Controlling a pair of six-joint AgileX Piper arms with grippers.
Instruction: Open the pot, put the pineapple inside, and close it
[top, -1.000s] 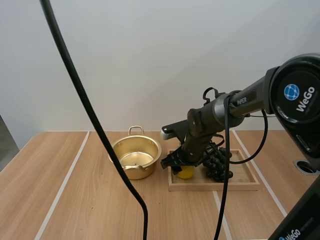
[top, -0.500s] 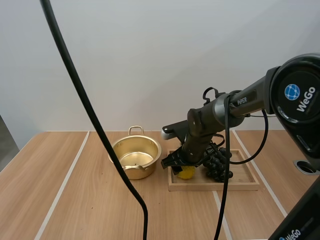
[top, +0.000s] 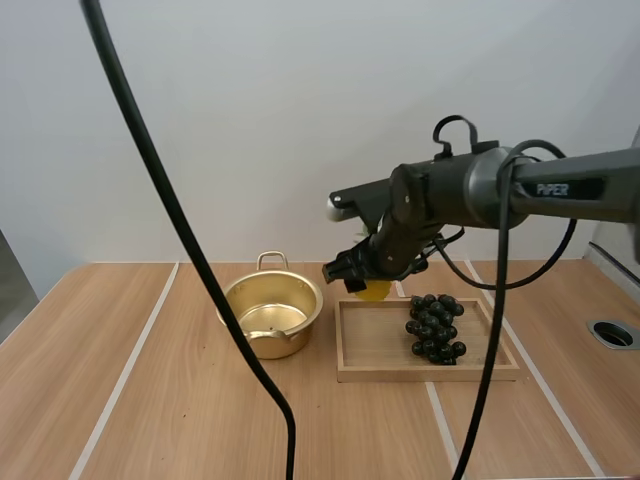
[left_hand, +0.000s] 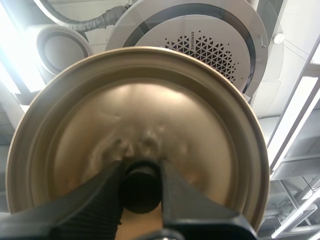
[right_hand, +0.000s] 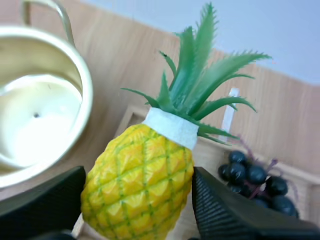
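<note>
Pineapple (right_hand: 140, 182), yellow and diamond-scored with a white collar and spiky green crown, is hanging pinched between the right gripper (right_hand: 136, 202) fingers. The wooden tray (top: 375, 345) and grapes (top: 433, 325) are lying below the gripper, the open pot (top: 290, 340) below-left. The left gripper (left_hand: 141, 182) is clamping the lid (left_hand: 135, 110) knob.

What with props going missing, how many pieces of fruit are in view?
2: the pineapple, held by the right gripper above the wooden tray, and the bunch of grapes lying in that tray.

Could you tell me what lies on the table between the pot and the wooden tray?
Nothing lies there: the high view shows a bare strip of table between the pot and the tray.
</note>
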